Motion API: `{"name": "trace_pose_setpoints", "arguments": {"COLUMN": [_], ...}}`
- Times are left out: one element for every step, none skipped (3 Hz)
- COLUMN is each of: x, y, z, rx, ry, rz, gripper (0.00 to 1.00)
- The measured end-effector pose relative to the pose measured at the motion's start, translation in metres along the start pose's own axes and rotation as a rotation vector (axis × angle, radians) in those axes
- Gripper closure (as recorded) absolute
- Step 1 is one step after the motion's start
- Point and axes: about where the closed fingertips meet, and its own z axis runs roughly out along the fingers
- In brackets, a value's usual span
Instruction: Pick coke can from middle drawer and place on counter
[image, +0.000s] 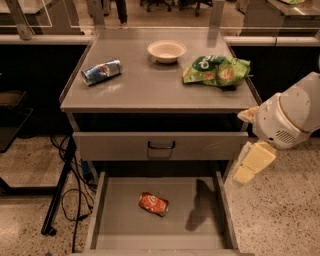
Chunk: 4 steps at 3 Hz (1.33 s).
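Note:
The coke can (153, 204) lies on its side on the floor of the open middle drawer (120, 225), a little left of its centre. The counter (150, 90) is the grey cabinet top above it. My gripper (254, 163) hangs to the right of the cabinet, outside the drawer's right wall, at about the height of the gap under the closed drawer front. It is above and to the right of the can and well apart from it. The white arm joint (287, 120) is above the gripper. The arm's shadow falls on the drawer floor to the right of the can.
On the counter lie a blue-and-silver can (101, 72) at the left, a cream bowl (166, 51) at the back and a green chip bag (216, 71) at the right. A closed drawer front with a dark handle (161, 145) sits above the open drawer. Cables (75, 200) trail on the floor at the left.

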Motion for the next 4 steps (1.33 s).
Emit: {"name": "trace_pose_setpoints", "arguments": {"x": [-0.001, -0.006, -0.007, 0.022], "y": [0.003, 0.014, 0.044, 0.087], "z": [0.002, 0.011, 0.043, 0.094], "rx": [-0.002, -0.009, -0.031, -0.032], "ry": [-0.003, -0.015, -0.046, -0.083], "rz": [-0.008, -0.042, -0.074, -0.038], "gripper": [0.0, 0.0, 0.0, 0.0]}}
